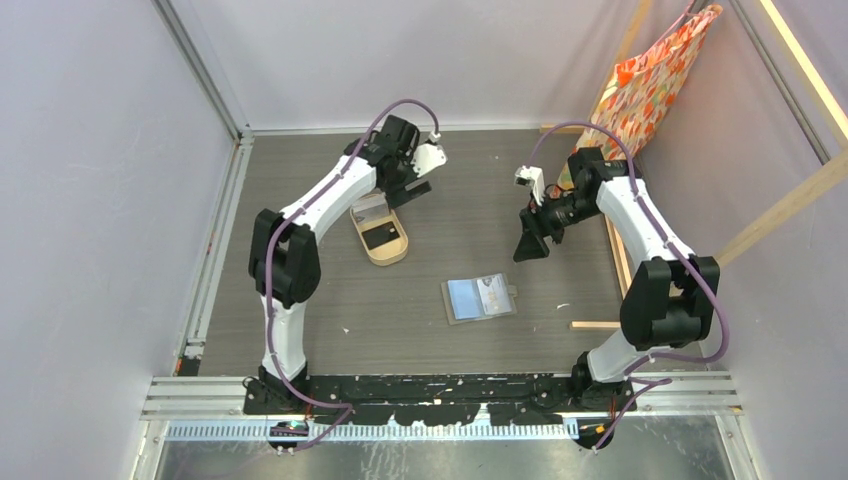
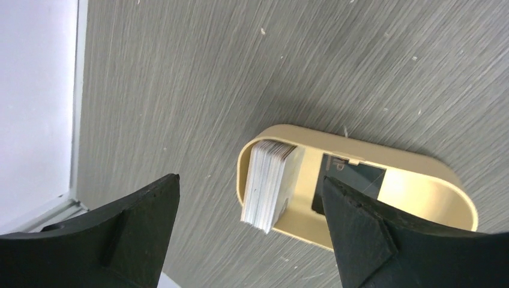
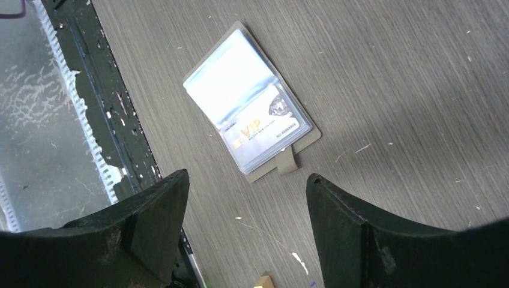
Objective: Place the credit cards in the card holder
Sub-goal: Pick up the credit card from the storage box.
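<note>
- My left gripper (image 2: 251,180) gapes wide, empty, above the credit cards (image 2: 267,186) in the tray (image 2: 372,157).
- My right gripper (image 3: 247,175) (spread, empty too) hangs over the open card holder (image 3: 240,96).

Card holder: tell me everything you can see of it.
The card holder lies open and flat on the table, between the two arms and nearer their bases. Its cover is grey-brown and looks fabric-like, with a small tab sticking out from one edge. Clear, shiny sleeves face up. The one by the tab shows a pale card printed VIP in gold. The other sleeve glares, so its contents are unclear. Nothing but the table touches it.
</note>
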{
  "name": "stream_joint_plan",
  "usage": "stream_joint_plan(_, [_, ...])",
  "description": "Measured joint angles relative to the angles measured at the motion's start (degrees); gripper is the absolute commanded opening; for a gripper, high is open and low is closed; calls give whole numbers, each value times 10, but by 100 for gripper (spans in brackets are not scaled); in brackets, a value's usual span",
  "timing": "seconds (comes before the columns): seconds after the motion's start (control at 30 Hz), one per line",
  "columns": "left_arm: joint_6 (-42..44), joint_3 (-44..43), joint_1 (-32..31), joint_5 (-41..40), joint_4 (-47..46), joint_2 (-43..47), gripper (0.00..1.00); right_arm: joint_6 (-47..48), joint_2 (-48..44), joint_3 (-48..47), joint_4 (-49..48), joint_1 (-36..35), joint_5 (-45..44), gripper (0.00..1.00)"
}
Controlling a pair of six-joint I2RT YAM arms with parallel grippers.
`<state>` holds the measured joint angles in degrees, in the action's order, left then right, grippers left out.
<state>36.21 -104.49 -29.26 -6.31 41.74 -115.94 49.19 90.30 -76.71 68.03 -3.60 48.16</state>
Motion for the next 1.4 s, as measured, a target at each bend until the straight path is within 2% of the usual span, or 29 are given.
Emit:
stream_joint_plan(0.13, [22, -4, 10, -1, 16, 1, 87, 5, 10, 0, 4, 4, 1, 76])
stream_joint_plan(0.33, [48, 100, 16, -14, -14, 17, 79, 13, 31, 0, 7, 11, 2, 76])
stream_joint_plan(0.57, [48, 106, 17, -33, -42, 16, 75, 17, 43, 1, 8, 15, 2, 76])
stream_joint_plan(0.93, [50, 125, 21, -75, -91, 14, 62, 20, 44, 1, 10, 16, 5, 76])
stream_joint_plan(1.4, [51, 120, 21, -61, -81, -10, 59, 23, 47, 1, 13, 19, 6, 76])
